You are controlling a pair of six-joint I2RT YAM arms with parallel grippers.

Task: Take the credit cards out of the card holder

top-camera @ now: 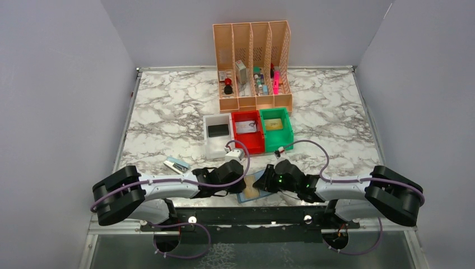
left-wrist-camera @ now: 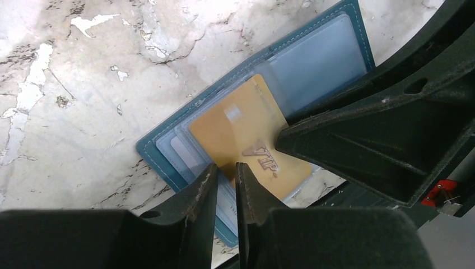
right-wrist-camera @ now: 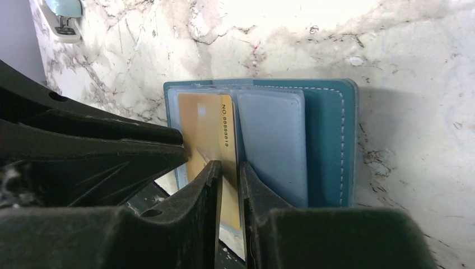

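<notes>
Though the job has begun, it does not look done yet. Near the front edge of the big marble worktop point(top-camera: 168, 112), the two arms meet over the card holder point(right-wrist-camera: 327, 140).

The left pincer point(left-wrist-camera: 226, 174) has its fingers pressed almost together, with only a thin slit between them. The edge of the gold card point(left-wrist-camera: 241, 129) runs into that slit, so it looks like it is pinching that card. The right pincer point(right-wrist-camera: 230, 171) is pressed almost together too. It seems to nip the bare edge of the gold card.

The card holder lies open and flat, with its blue inside facing up. The gold card sticks part way out of its clear pocket, so it is not free. A blue and white stapler lies alone on the worktop, well apart to the left of the card holder. So one card is half way.

Some things are hard to see. From above, the arms cover most of the card holder. In the wrist views the black fingers hide the bottom of the gold card, so I cannot be sure how firm either grip is. Pale shapes show in other pockets, and I cannot tell if they are cards or empty plastic.
</notes>
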